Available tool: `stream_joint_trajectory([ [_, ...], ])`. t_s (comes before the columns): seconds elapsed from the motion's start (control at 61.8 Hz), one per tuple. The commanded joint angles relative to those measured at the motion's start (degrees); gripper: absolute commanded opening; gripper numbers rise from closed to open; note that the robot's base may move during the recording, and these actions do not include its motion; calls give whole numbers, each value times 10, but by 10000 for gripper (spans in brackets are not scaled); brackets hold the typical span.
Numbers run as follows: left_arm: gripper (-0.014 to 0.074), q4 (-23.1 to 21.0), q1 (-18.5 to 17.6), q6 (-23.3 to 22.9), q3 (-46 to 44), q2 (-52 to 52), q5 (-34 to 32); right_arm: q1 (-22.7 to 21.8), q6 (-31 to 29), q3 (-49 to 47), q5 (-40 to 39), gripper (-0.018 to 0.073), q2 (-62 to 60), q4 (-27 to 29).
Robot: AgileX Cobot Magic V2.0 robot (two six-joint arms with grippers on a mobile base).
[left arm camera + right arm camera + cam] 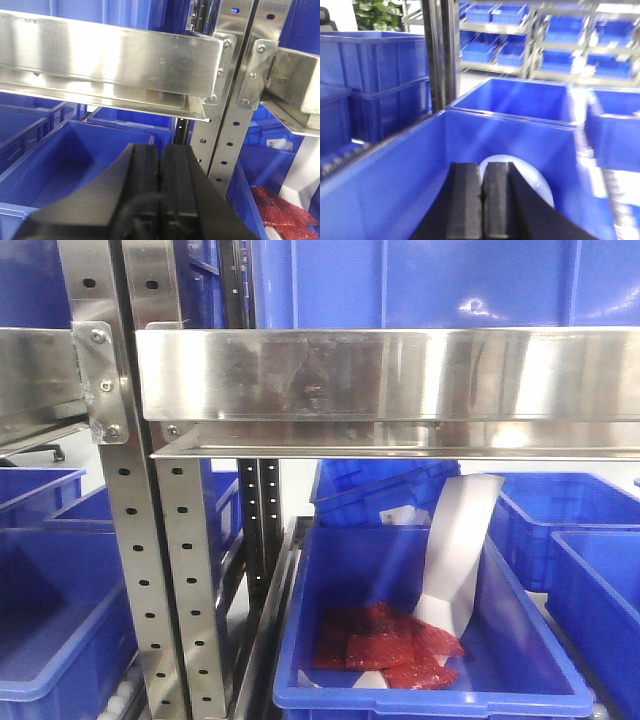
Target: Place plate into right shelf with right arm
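Hovering low in the right wrist view, the right hand has its fingers pressed together, empty, over a blue bin; the pale plate lies just behind them at lower centre. The left hand is likewise closed on nothing

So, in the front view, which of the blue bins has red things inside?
The central blue bin under the steel shelf beam. It alone holds red packets and a white sheet; the neighbouring bins show no red contents.
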Motion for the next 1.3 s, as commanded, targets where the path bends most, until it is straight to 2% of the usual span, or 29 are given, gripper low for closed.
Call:
stream_joint_trajectory([
  [0.0, -128, -5, -1, -4, 6, -6, -52, -3, -1, 48, -74, 53, -64, -9],
  [0.372, -128, -5, -1, -4, 6, -6, -52, -3, -1, 467, -238, 53, -348, -8],
  [0.47, -128, -5, -1, -4, 6, -6, -52, -3, -1, 555, -286, 53, -428, -8],
  [0.583, -128, -5, -1, -4, 6, -6, -52, -3, -1, 634, -301, 53, -524, -8],
  [0.826, -128, -5, -1, -4, 6, -6, -52, -3, -1, 706, -270, 53, -632, -6],
  [1.279, -128, -5, -1, -4, 6, -6, -52, -3, -1, 729, -244, 53, -633, -6],
])
